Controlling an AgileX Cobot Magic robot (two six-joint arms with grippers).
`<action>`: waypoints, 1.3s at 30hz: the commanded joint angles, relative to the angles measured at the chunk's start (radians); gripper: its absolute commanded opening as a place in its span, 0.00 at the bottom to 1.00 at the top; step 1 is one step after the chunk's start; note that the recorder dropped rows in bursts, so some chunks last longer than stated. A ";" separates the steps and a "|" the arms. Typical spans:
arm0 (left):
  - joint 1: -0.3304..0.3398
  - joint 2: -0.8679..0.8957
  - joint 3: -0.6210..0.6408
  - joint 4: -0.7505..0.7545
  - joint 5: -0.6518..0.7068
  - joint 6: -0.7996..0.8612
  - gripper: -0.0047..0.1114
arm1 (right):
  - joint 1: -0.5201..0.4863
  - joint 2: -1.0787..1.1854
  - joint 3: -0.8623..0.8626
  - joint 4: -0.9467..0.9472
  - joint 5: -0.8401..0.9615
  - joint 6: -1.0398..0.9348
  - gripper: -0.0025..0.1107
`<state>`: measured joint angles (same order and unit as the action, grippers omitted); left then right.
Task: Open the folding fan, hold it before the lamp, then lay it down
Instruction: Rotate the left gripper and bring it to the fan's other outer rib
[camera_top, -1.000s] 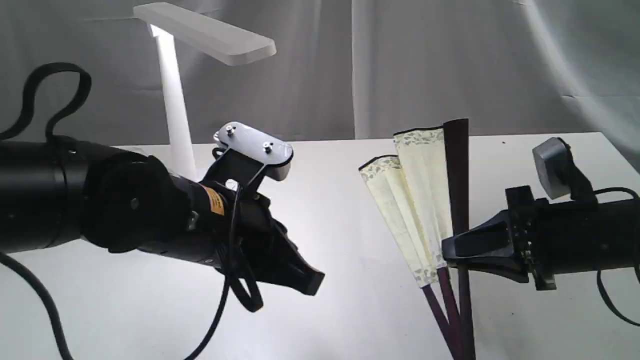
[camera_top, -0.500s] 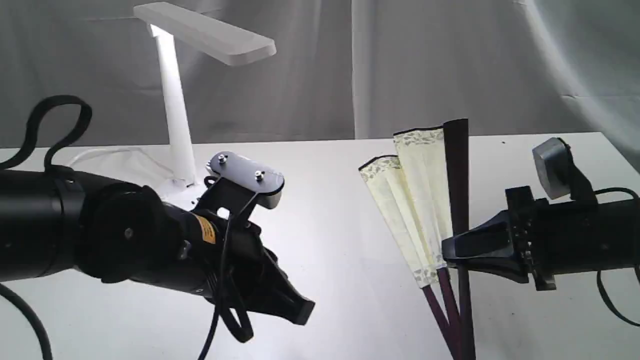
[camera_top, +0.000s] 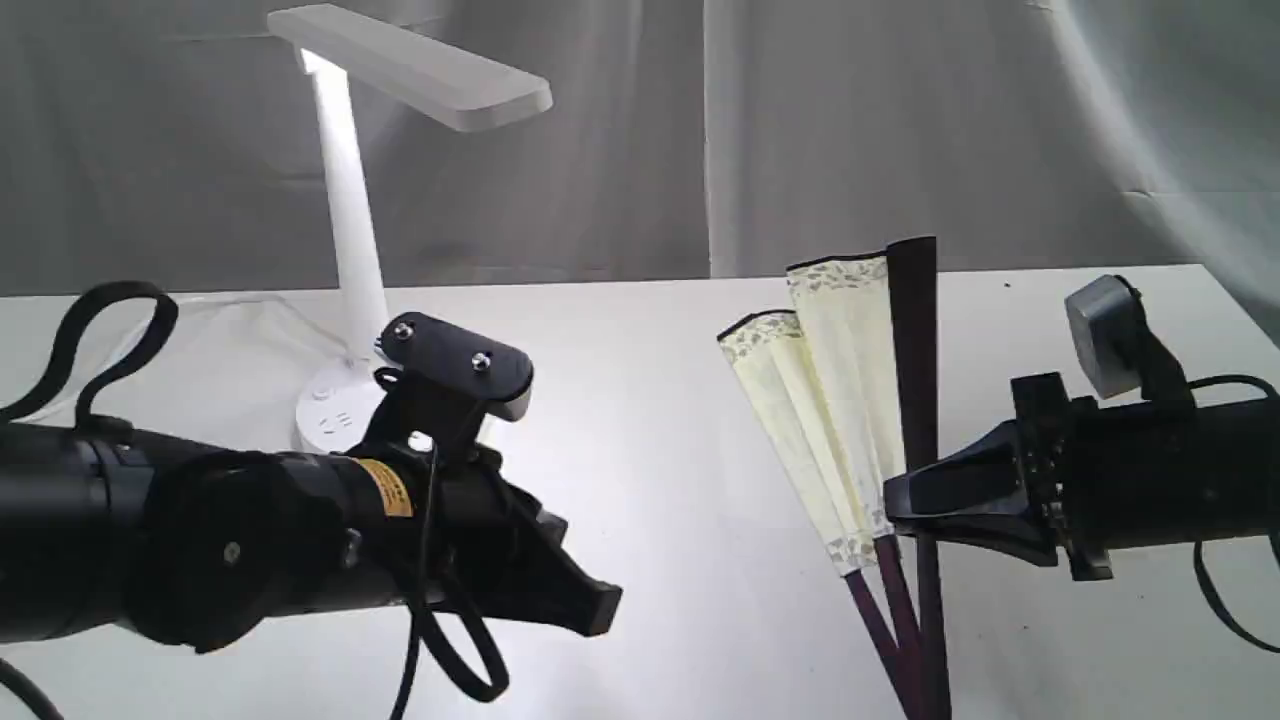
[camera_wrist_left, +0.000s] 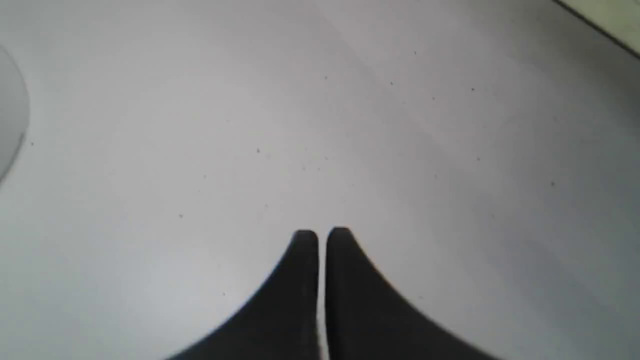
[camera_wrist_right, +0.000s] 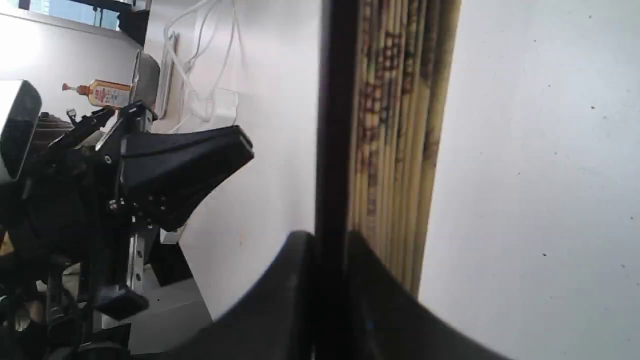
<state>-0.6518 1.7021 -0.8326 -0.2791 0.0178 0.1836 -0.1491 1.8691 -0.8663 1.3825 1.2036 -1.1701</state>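
The folding fan (camera_top: 835, 400) stands upright at the right, only partly spread, with cream pleats and dark maroon ribs. My right gripper (camera_top: 893, 503) is shut on its dark outer guard (camera_wrist_right: 332, 125), holding it above the table. The pleated edge (camera_wrist_right: 395, 140) shows just right of the middle of the right wrist view. The white lamp (camera_top: 350, 200) stands at the back left with its head lit. My left gripper (camera_top: 600, 608) hangs low over the table at the left, shut and empty; its fingers (camera_wrist_left: 305, 250) meet in the left wrist view.
The white table (camera_top: 680, 420) runs across the exterior view, backed by a grey cloth. The lamp's round base (camera_top: 330, 415) and its cord lie behind the left arm. Black cables loop off the left arm near the front edge.
The left arm has dropped lower toward the table and drawn back slightly, uncovering the lamp's base. The right gripper and the fan have stayed put.
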 joint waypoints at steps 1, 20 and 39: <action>-0.005 0.000 0.031 -0.010 -0.127 0.001 0.04 | -0.004 -0.014 0.004 0.015 0.017 -0.014 0.02; -0.098 0.000 0.199 0.091 -0.732 -0.269 0.04 | -0.002 -0.014 0.004 0.016 0.017 -0.013 0.02; -0.096 0.171 0.211 0.193 -0.929 -0.632 0.30 | -0.001 -0.014 0.004 0.016 0.017 -0.018 0.02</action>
<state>-0.7441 1.8675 -0.6245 -0.0872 -0.8839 -0.4005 -0.1491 1.8691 -0.8663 1.3825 1.2036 -1.1756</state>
